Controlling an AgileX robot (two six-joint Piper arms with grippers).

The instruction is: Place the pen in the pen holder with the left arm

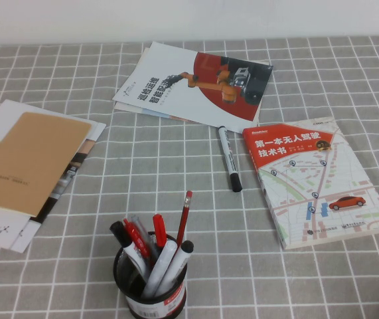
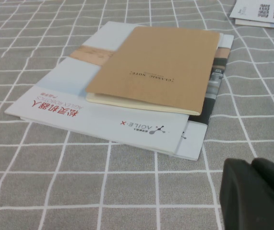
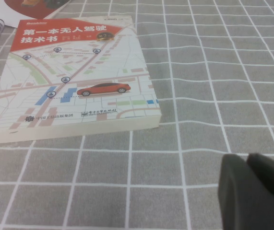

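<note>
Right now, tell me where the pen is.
In the high view, the pen lies flat right of centre, between the white-and-red booklet and the map-cover book.

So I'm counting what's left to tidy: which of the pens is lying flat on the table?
Only the pen with the whitish barrel and black cap, lying between the booklet and the map-cover book. All others stand in the pen holder.

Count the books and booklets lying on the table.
6: tan notebook atop two booklets at left, two booklets at back, map-cover book at right. More may lie beneath.
</note>
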